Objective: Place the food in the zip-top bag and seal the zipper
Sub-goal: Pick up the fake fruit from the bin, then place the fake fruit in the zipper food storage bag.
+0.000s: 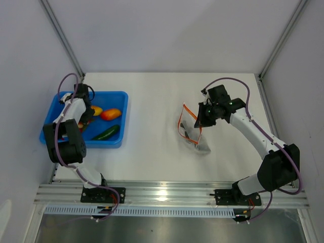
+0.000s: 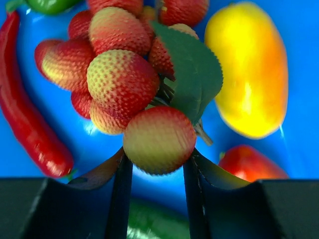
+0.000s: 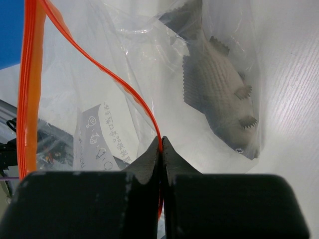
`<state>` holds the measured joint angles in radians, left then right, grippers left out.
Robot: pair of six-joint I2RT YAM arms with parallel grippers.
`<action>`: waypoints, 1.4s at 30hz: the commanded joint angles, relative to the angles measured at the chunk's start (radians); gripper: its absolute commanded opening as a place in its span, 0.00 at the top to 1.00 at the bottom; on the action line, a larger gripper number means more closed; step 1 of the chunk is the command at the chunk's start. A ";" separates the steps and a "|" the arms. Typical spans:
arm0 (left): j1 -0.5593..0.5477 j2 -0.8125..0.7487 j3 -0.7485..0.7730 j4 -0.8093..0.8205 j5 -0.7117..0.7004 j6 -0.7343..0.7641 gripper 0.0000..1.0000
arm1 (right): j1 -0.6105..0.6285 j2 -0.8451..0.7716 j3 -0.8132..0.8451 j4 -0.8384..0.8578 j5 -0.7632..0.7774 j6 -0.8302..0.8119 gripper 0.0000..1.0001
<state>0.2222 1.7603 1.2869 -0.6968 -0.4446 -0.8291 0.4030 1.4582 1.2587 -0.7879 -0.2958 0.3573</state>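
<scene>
White table (image 1: 152,96). My left gripper (image 2: 158,164) clamped on red berry cluster (image 2: 119,74) inside blue tray (image 1: 106,92). My right gripper (image 3: 161,149) pinches zipper (image 3: 30,74), holding zip-top bag (image 1: 198,144) open mid-table. Step, I judge: picking food. Next: lift, carry right, drop into mouth.

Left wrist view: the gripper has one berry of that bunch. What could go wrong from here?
The left gripper grips just one berry at the fruit cluster's edge; the bunch may swing or slip when lifted.
The right gripper pinches the zipper at one spot; the zip-top bag may sag shut, and a toy fish already fills part.
</scene>
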 commanded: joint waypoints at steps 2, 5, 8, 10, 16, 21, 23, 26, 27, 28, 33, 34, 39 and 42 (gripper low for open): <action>-0.007 -0.154 -0.047 -0.013 0.070 -0.001 0.99 | -0.004 -0.035 0.028 0.004 0.006 -0.004 1.00; -0.044 -0.219 -0.061 -0.038 0.109 0.013 1.00 | -0.007 -0.030 0.033 -0.011 -0.002 -0.003 1.00; -0.121 -0.281 -0.064 -0.072 0.121 0.030 0.99 | -0.006 -0.025 0.054 -0.043 -0.002 -0.003 1.00; -0.147 -0.321 -0.073 -0.101 0.121 0.025 0.99 | -0.004 -0.032 0.067 -0.054 -0.003 0.003 1.00; -0.211 -0.544 -0.146 -0.142 0.198 -0.033 1.00 | -0.007 -0.041 0.073 -0.071 -0.037 0.026 1.00; -0.273 -0.703 -0.144 -0.231 0.228 -0.093 0.99 | -0.007 -0.058 0.082 -0.086 -0.037 0.035 1.00; -0.279 -0.755 -0.141 -0.289 0.245 -0.113 1.00 | -0.006 -0.059 0.082 -0.086 -0.039 0.042 1.00; -0.281 -0.876 -0.124 -0.349 0.268 -0.122 0.99 | -0.007 -0.065 0.084 -0.076 -0.052 0.054 1.00; -0.281 -0.906 -0.121 -0.355 0.280 -0.120 0.99 | -0.007 -0.067 0.082 -0.071 -0.051 0.058 1.00; -0.282 -0.954 -0.101 -0.365 0.296 -0.116 1.00 | -0.007 -0.078 0.079 -0.063 -0.048 0.060 1.00; -0.323 -1.032 -0.081 -0.348 0.479 -0.071 0.99 | -0.007 -0.087 0.051 -0.045 -0.034 0.048 1.00; -0.334 -1.050 -0.081 -0.339 0.507 -0.070 0.99 | -0.007 -0.085 0.051 -0.047 -0.032 0.048 1.00; -0.435 -1.076 -0.063 -0.302 0.584 -0.088 0.99 | -0.007 -0.079 0.059 -0.039 -0.043 0.049 1.00; -0.458 -1.075 -0.066 -0.222 0.659 -0.087 0.99 | -0.007 -0.071 0.064 -0.039 -0.043 0.045 1.00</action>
<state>-0.2153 0.6918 1.1824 -1.0420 0.0963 -0.9161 0.4011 1.3983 1.2984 -0.8486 -0.3305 0.4034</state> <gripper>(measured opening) 0.410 0.002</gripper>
